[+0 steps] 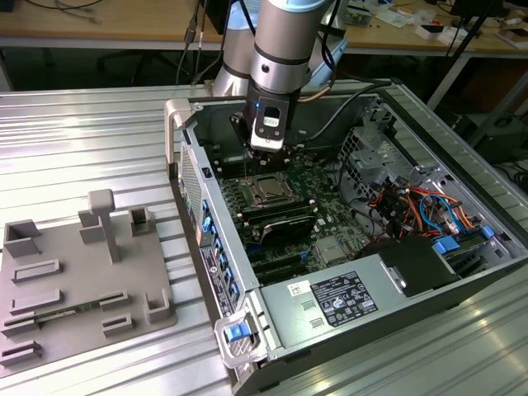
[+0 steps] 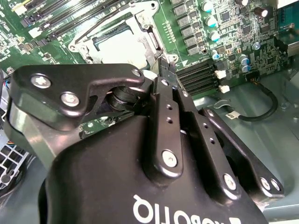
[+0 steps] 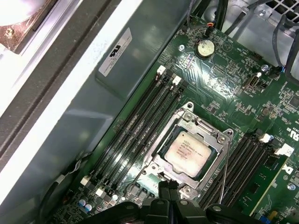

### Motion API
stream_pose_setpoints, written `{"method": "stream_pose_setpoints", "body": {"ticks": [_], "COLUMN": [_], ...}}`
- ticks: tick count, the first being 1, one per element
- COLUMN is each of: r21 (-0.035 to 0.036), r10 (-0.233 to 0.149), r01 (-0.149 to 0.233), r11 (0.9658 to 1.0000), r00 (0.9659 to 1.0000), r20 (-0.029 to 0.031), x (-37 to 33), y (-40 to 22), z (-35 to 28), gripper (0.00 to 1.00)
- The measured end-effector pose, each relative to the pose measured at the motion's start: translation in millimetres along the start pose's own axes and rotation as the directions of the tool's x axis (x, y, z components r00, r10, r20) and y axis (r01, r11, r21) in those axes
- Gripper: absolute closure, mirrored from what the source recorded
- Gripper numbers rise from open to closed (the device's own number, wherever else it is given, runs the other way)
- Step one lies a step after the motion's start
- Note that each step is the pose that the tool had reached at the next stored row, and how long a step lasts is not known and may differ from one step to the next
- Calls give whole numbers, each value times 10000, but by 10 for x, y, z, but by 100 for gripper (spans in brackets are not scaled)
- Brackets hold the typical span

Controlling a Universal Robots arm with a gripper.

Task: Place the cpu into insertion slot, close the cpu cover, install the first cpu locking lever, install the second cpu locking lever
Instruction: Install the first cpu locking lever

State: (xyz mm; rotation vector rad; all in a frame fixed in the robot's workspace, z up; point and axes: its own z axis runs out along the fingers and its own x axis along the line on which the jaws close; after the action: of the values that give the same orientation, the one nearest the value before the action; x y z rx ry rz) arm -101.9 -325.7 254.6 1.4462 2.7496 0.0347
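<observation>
1. One arm reaches into the open computer case (image 1: pixel 210 239) in the exterior view. Its gripper (image 1: pixel 266 153) hangs close above the board, and the cpu (image 1: pixel 268 191) lies just below the fingertips, slightly toward the camera.
2. In the first wrist view the cpu (image 3: pixel 188 148) sits flat in the insertion slot (image 3: pixel 164 156), and the cover (image 3: pixel 212 135) lies down around it as a frame. A thin lever (image 3: pixel 225 168) runs along one side; I cannot tell whether it is latched. The gripper (image 3: pixel 168 186) has its fingers pressed together, holding nothing.
3. In the second wrist view the gripper (image 2: pixel 164 65) points its closed tips at the slot's near edge, with the cpu (image 2: pixel 124 46) just beyond.
</observation>
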Motion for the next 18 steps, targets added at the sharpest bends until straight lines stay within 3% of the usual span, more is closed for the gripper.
{"method": "stream_pose_setpoints", "body": {"ticks": [9, 11, 13, 18], "r21": [-1, -8, -23, -24], "r10": [-40, -346, -1028, -1058], "r01": [40, 346, 1028, 1058], "r11": [10000, 9994, 9947, 9944], "r00": [10000, 9994, 9947, 9944], "r20": [-2, -13, -36, -37], "x": [27, 28, 28, 28], "y": [-38, -40, -41, -41], "z": [-2, -2, -2, -2], "gripper": [89, 89, 89, 89]}}
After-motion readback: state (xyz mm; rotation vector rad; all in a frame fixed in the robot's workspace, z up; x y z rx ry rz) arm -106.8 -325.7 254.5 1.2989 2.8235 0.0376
